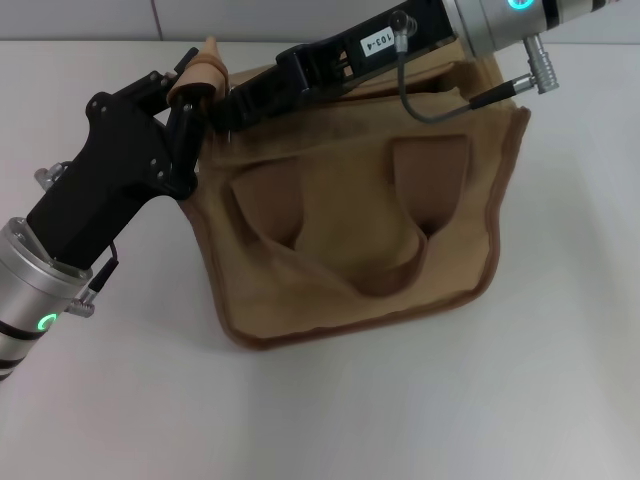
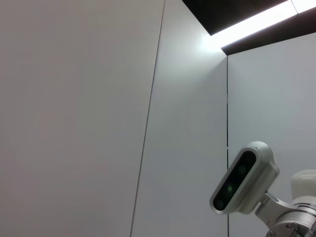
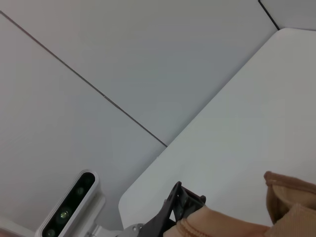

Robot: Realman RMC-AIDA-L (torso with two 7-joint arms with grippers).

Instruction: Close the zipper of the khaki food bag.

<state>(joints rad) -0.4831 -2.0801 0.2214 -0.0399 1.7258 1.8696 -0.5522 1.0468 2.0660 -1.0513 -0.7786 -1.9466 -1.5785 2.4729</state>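
The khaki food bag (image 1: 350, 220) lies on the white table (image 1: 420, 400) with one wide handle facing me. Its top panel runs along the far edge under the right arm, so the zipper is hidden. My left gripper (image 1: 198, 78) reaches in from the lower left and sits at the bag's far left corner. My right gripper (image 1: 228, 108) comes from the upper right across the bag's far edge and ends right beside the left one. In the right wrist view, a corner of the bag (image 3: 292, 207) shows, with the left gripper (image 3: 190, 217) close to it.
Bare white table surrounds the bag in front and on both sides. A grey panelled wall stands behind the table. The other arm's wrist camera (image 2: 242, 180) shows in the left wrist view and also in the right wrist view (image 3: 69, 207).
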